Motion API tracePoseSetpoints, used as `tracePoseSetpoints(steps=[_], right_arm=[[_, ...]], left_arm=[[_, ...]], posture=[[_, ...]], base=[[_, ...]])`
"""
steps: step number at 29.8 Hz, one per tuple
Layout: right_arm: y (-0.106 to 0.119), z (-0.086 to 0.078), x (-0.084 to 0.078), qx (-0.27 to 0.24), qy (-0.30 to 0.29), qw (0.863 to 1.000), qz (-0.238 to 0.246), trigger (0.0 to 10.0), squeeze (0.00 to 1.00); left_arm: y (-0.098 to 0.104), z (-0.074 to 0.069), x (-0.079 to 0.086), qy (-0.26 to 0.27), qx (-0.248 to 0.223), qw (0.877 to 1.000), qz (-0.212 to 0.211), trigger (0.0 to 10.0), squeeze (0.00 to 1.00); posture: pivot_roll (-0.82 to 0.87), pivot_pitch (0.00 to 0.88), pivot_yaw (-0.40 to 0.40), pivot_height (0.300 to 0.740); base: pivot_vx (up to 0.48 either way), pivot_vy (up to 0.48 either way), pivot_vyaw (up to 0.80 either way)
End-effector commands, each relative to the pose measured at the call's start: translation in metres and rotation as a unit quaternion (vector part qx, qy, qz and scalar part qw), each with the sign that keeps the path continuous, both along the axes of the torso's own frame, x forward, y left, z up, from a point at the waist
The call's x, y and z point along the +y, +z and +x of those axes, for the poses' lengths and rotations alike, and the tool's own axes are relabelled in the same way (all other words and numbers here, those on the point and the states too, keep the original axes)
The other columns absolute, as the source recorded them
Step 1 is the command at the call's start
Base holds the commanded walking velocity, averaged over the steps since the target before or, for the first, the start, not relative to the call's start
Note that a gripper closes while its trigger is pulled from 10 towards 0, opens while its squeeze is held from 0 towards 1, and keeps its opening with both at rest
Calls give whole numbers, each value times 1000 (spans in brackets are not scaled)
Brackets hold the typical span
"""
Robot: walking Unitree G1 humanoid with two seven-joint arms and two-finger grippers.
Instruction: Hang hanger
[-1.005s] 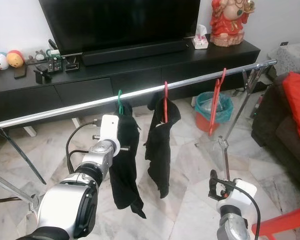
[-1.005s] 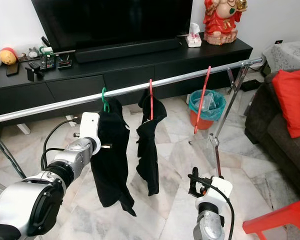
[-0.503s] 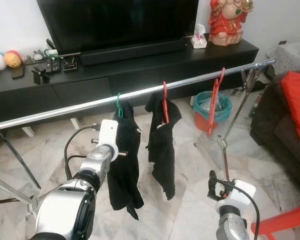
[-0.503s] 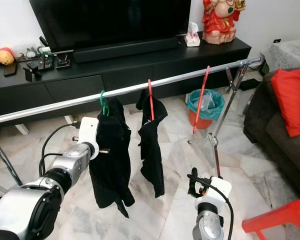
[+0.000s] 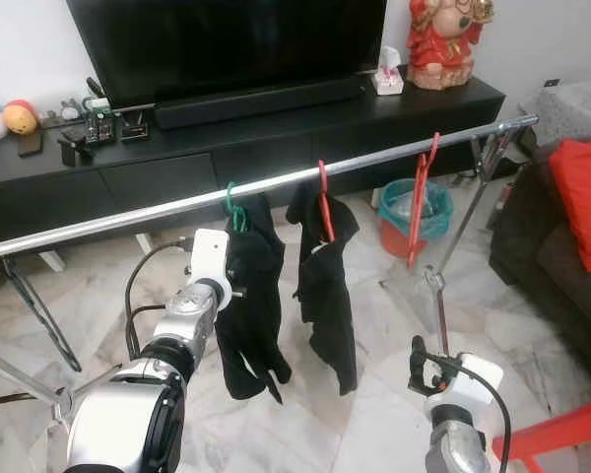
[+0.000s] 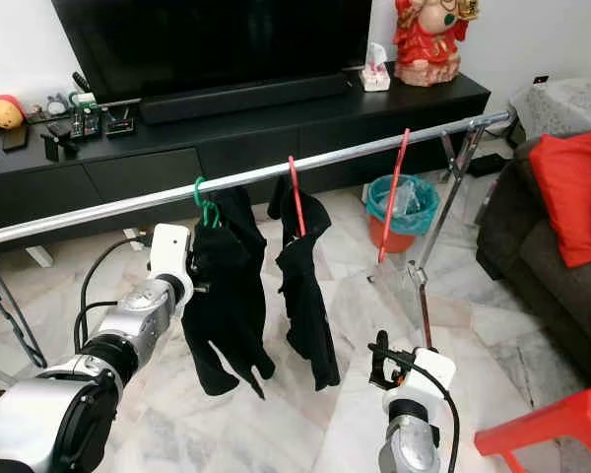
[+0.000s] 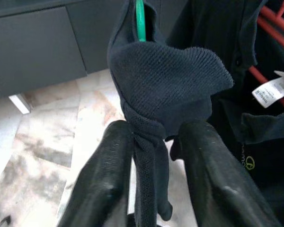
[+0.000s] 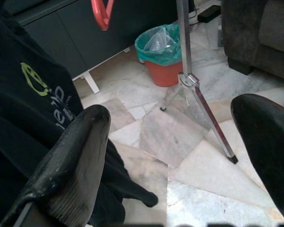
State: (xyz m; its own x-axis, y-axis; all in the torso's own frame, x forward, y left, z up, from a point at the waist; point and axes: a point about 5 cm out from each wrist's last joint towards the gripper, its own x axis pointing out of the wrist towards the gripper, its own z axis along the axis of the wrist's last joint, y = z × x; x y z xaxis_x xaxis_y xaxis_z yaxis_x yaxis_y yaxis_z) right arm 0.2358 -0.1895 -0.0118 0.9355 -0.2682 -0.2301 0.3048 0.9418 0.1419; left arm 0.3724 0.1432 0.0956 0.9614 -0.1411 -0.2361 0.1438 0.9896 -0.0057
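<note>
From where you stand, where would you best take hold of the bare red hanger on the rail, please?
Grip the bare red hanger with the right claw on its long straight side below the hook, coming from the front: it hangs edge-on from the rail, free of clothes.

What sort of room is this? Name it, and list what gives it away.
Most likely a home living room, used here for drying laundry. A large television stands on a long black media console, a dark sofa with a red cushion sits at the right, and a metal clothes rail crosses the marble floor.
</note>
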Motion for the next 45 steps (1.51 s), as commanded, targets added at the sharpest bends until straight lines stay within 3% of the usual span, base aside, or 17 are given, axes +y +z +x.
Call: tracePoseSetpoints(steps=[1,3,7,11,17,28,29,34,45], right_arm=[[2,2,3,-7,3,1000,3,10000,0],[2,2,3,-7,3,1000,3,10000,0],[2,2,3,-6,6,1000,3,10000,0],[2,2,3,-7,10,1000,2,10000,0],[3,2,1,-9,14,1000,-4,10000,0],[6,4,-4,-12,18,1000,-15,10000,0],[6,5,-3,-13,20,1000,-15,10000,0],[7,7,-3,-15,22,999,-19,10000,0],[3,-1,-14,-4,9,1000,-27,10000,0]], left_arm=[[0,-1,9,9,-6,1000,-6,10000,1000],[0,-8,21,5,-40,999,-10,10000,1000],[2,-20,27,-17,-101,994,-34,10000,1000],[-9,-41,31,-23,-125,992,-19,10000,1000],[-25,-67,48,10,-128,992,-12,10000,1000],[-40,-95,66,48,-109,993,-6,10000,1000],[-45,-97,68,57,-99,993,0,10000,0],[-53,-101,72,68,-82,994,6,10000,0],[-92,-133,101,96,20,994,50,10000,0]], posture=[[-59,3,61,740],[-56,2,61,740],[-42,0,56,740],[-43,0,52,740],[-52,0,40,740],[-31,3,30,740],[-38,5,29,740],[-36,11,33,740],[-34,6,34,740]], base=[[0,0,0],[0,0,0],[0,0,0],[0,0,0],[0,0,0],[0,0,0],[0,0,0],[0,0,0],[0,0,0]])
